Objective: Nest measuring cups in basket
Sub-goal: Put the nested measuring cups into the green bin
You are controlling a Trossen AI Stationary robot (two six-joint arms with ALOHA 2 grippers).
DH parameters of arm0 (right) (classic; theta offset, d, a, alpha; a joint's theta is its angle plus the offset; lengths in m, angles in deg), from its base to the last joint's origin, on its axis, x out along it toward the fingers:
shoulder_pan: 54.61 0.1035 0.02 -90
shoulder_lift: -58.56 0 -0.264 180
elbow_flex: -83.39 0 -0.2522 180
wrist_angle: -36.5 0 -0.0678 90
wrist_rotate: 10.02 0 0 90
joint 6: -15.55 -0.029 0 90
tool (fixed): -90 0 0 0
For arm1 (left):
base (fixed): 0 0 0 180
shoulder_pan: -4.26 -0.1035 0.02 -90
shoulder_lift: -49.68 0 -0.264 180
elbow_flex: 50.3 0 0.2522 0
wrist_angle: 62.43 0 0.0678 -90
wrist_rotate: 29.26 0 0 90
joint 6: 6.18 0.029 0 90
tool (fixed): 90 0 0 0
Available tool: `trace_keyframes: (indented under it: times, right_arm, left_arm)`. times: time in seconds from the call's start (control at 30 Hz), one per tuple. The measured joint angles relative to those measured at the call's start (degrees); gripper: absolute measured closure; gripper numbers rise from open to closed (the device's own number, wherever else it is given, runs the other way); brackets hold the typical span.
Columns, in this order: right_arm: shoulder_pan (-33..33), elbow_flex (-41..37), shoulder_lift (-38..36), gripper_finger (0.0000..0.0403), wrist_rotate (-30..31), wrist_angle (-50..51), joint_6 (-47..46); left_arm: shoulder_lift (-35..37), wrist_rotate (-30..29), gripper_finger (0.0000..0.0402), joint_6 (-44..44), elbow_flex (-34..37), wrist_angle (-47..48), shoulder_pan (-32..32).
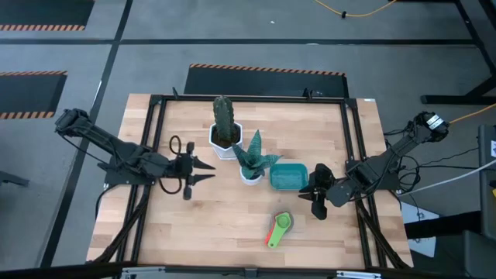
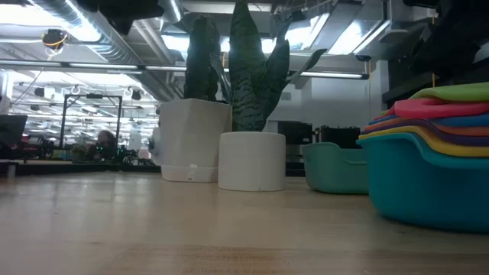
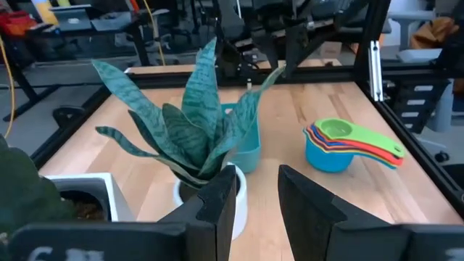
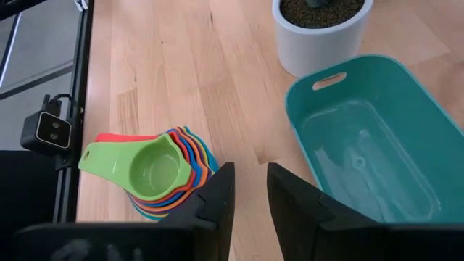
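Looking down from above, the nested measuring cups (image 1: 279, 229) are sitting on bare wood, well apart from the empty basket (image 1: 288, 177); the right gripper (image 1: 318, 199) is hovering between them, the left gripper (image 1: 203, 171) waiting beside the pots. Both wrist views are showing narrow gaps between fingers, holding nothing.

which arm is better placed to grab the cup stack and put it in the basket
Probably the right: the right gripper hovers between the measuring cups and the basket. The left gripper sits beyond the two plant pots.
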Motion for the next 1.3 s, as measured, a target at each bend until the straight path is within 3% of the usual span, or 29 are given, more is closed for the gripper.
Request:
trace_keyframes:
  times: [0.73,1.0,1.17,1.3]
  right_arm:
    - [0.0,0.0,0.0,0.0317,0.1,0.2,0.2]
    - [0.0,-0.1,-0.1,0.0316,6.8,1.7,-0.5]
    - [0.0,-0.1,-0.2,0.0293,4.6,0.6,-1.0]
    - [0.0,-0.1,-0.2,0.0249,4.9,0.3,-1.4]
  left_arm:
    - [0.3,0.2,0.0305,-0.2,0.0,0.0,0.0]
    - [0.3,0.2,0.0305,-0.2,0.0,0.0,0.0]
    - [0.3,0.2,0.0305,-0.2,0.0,0.0,0.0]
    - [0.3,0.2,0.0305,-0.2,0.0,0.0,0.0]
